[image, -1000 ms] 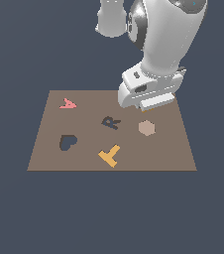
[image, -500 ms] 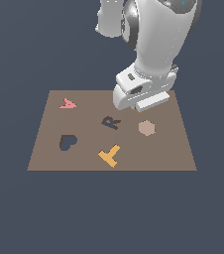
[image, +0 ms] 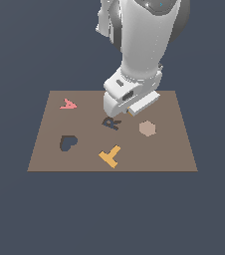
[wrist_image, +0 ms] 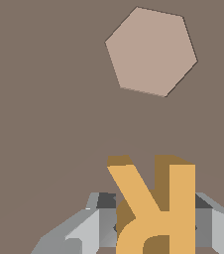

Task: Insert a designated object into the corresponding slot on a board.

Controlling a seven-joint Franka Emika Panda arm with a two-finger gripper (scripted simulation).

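The orange R block (wrist_image: pixel 156 208) sits clamped between the gripper (wrist_image: pixel 153 225) fingers (above the board (image: pixel 169 149)).

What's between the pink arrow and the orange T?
Only bare board between arrow and T, in the exterior view; heart cutout sits aside.

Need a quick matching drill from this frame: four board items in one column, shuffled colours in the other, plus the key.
Column 1:
1. R-shaped block
2. hexagon piece
3. arrow-like piece
4. heart-shaped cutout

Column 2:
A. pink
B. dark
C. orange-yellow
D. pale tan

Pairs: 1-C, 2-D, 3-A, 4-B
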